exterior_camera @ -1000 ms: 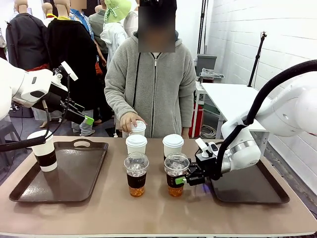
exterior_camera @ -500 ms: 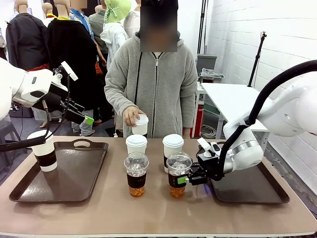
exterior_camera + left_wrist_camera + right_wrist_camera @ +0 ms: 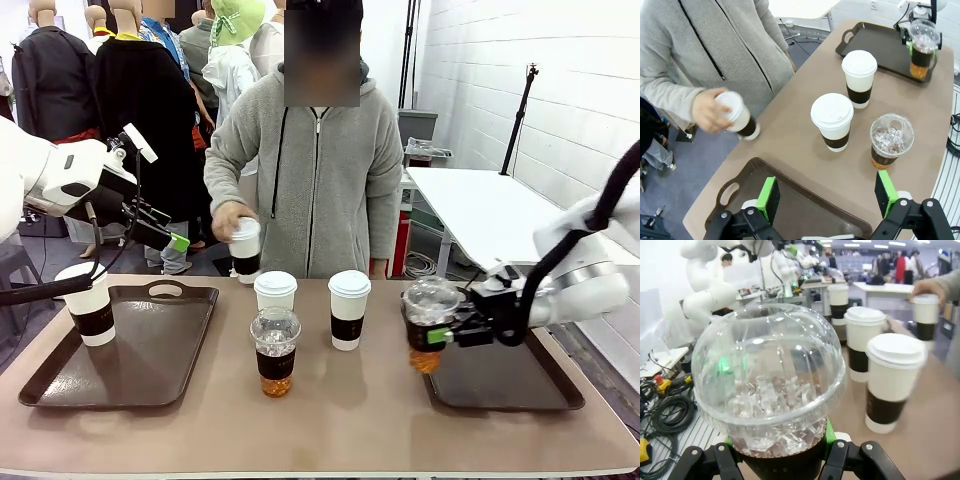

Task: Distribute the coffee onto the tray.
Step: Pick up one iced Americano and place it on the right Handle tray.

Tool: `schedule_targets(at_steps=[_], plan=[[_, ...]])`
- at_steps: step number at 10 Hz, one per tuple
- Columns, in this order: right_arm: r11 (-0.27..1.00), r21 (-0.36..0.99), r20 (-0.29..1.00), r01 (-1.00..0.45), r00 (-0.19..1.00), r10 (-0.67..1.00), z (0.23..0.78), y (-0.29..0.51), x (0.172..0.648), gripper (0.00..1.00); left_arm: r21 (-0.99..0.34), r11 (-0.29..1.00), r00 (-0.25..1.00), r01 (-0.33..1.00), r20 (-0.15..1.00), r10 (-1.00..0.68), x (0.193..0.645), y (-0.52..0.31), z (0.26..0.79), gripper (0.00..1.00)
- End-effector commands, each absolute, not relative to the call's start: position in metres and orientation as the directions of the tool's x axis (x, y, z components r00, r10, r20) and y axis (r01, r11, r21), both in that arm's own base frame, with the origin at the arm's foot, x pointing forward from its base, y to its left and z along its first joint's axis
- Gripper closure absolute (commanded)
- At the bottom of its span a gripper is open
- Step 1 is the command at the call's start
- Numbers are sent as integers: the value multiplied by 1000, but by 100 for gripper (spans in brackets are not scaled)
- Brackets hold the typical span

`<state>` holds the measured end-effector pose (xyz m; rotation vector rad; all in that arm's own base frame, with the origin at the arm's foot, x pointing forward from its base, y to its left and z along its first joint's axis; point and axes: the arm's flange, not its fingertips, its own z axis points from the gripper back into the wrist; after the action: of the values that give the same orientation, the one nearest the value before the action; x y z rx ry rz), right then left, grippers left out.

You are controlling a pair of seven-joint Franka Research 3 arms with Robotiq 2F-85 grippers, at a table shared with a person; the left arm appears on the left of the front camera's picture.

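Brown tabletop (image 3: 330,420), shared with a person. Item: clear dome-lidded cup (image 3: 427,318) — clamped in the right gripper (image 3: 440,336), off the table, slightly tilted, over the inner rim of the right tray (image 3: 500,378). On the table: second clear cup (image 3: 275,350), paper cups (image 3: 349,308). Left gripper (image 3: 827,195) — pads wide, empty, above the left tray (image 3: 150,360). Risk: set down tilted on the rim, the cup could tip and spill.

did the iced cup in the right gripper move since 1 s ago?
Yes. The dome-lidded cup, clamped in the right gripper, has lifted and gone rightward, from beside the rightmost white paper cup to the left edge of the right tray.
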<state>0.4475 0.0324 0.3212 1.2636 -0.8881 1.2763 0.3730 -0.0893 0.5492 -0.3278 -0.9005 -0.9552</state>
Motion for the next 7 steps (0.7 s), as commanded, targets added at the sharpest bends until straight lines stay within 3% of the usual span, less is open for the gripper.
schedule_targets(at_steps=[1, 4, 7], plan=[[-99, 196, 969, -976, 178, 172, 334, 6, 453, 32, 128, 556, 256, 822, 788, -560, 375, -87, 547, 0], [-98, 192, 967, -976, 171, 190, 334, -26, 482, 32, 128, 556, 256, 822, 788, -560, 375, -87, 547, 0], [-56, 169, 968, -984, 156, 197, 329, -25, 468, 32, 128, 556, 256, 822, 788, -560, 375, -87, 547, 0]])
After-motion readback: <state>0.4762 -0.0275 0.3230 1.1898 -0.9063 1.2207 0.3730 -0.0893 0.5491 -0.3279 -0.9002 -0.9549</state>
